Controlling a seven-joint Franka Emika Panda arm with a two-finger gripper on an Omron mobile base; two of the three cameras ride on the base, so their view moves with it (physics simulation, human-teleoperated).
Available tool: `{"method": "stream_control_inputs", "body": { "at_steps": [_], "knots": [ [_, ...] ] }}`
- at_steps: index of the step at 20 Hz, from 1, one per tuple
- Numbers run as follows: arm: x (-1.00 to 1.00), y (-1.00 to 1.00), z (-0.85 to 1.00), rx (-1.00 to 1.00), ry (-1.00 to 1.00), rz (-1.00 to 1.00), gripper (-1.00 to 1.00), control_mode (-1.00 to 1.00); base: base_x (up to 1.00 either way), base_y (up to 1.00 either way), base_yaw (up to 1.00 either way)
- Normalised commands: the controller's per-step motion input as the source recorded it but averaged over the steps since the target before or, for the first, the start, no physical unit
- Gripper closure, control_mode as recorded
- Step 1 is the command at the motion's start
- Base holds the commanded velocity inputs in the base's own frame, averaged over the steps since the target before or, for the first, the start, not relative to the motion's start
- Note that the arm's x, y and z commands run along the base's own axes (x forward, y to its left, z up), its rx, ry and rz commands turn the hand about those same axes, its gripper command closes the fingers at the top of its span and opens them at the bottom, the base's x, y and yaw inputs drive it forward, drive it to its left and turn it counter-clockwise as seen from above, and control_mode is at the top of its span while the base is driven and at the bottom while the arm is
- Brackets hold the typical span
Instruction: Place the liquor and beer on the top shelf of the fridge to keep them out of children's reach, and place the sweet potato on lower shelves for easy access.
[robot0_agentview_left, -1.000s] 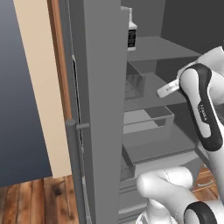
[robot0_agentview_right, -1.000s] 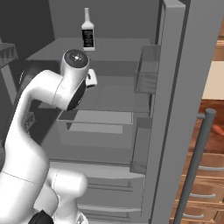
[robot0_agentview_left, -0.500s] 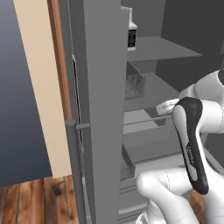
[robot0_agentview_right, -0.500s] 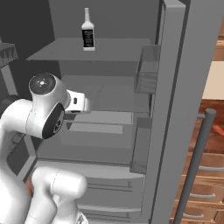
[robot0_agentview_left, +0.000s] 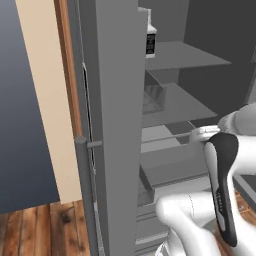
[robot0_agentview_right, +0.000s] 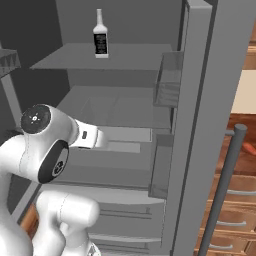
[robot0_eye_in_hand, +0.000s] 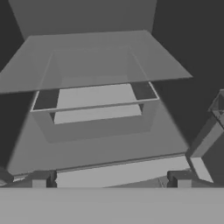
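The fridge stands open, its long cylindrical handle swung out to the right of the right base view. The liquor stands upright on the top shelf, set back from the front edge toward the left side, which suits the aim of keeping it out of children's reach; that part of the task looks done. From the left base view the same bottle peeks out past the edge of the fridge's open door, on the same plain panel. The gripper is empty, its two dark fingertips spread wide apart with nothing between them, and the hand looks into the fridge at the lower shelves, where a translucent drawer front sits under a flat panel. The arm is folded low in front of the middle shelves, probably because it has nothing to carry yet. The beer cannot be made out here, and what is likely the sweet potato shows orange-red on the wooden counter at the right edge of the right base view, so both presumably remain to be fetched.
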Motion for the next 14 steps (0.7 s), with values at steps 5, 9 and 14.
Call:
{"method": "stream_control_inputs", "body": {
  "at_steps": [5, 9, 14],
  "knots": [
    [-0.47, -0.19, 0.0, 0.0, 0.0, -0.02, -1.0, -1.0, 0.0, 0.0, 0.0],
    [-0.27, -0.05, 0.0, 0.0, 0.0, 0.0, -1.0, 1.0, -0.42, -0.13, -0.01],
    [0.0, 0.0, 0.0, 0.0, 0.0, 0.0, -1.0, 1.0, -0.93, -0.51, -0.29]
  ]
}}
